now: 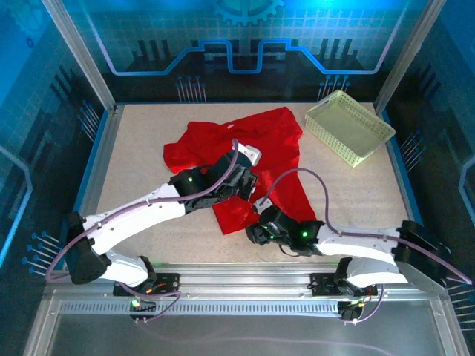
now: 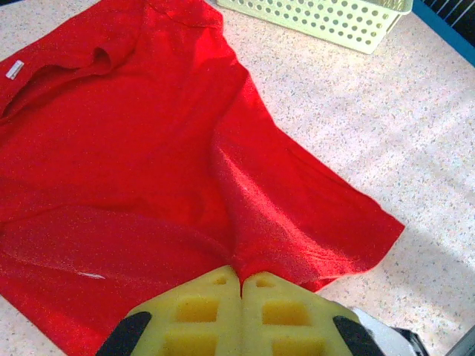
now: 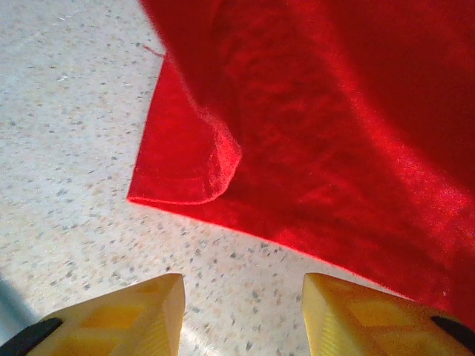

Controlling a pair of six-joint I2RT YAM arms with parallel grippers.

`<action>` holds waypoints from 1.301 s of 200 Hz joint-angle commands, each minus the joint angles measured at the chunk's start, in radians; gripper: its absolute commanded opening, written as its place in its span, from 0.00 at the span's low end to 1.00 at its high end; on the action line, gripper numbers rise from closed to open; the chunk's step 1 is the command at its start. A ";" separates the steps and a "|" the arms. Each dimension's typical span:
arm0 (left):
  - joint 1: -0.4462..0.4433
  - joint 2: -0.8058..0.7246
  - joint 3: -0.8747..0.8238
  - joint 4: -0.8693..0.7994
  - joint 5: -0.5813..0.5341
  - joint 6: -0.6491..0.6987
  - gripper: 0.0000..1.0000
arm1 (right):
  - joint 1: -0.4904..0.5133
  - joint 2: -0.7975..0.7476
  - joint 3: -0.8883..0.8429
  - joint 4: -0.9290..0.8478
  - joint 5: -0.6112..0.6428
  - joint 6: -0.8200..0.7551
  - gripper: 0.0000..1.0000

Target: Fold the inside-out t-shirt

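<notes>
Shirt: red shirt [image 1: 274, 141] lies rumpled mid table [image 1: 141, 170]; basket [image 1: 330, 141] at its 2 o'clock, almost touching.
L pincer: my L pincer [image 2: 241, 297] is pressed together, pinching a raised ridge of shirt.
R pincer: my R pincer [image 3: 241, 304] is spread, nothing in it, over bare table; hem corner [image 3: 159, 189] at its 11 o'clock, near.
Step (my guess): R takes that corner.
How: go low, catch both layers incl. the turned-over flap, close fully. Then lift both sides together w/ cloth taut, else fold skews.

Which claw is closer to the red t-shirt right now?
Left. The left claw is shut on a pinched fold of the t-shirt; the right claw hangs open over bare table, just short of the shirt's hem.
</notes>
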 commanded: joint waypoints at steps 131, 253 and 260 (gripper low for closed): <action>0.006 -0.093 0.022 -0.029 0.051 0.099 0.00 | -0.181 0.157 0.081 0.132 0.012 -0.136 0.53; 0.006 -0.148 0.014 -0.092 0.103 0.241 0.00 | -0.397 0.011 0.089 0.060 -0.176 -0.271 0.75; 0.006 -0.147 0.018 -0.089 0.124 0.237 0.00 | -0.406 0.014 0.089 0.055 -0.170 -0.264 0.75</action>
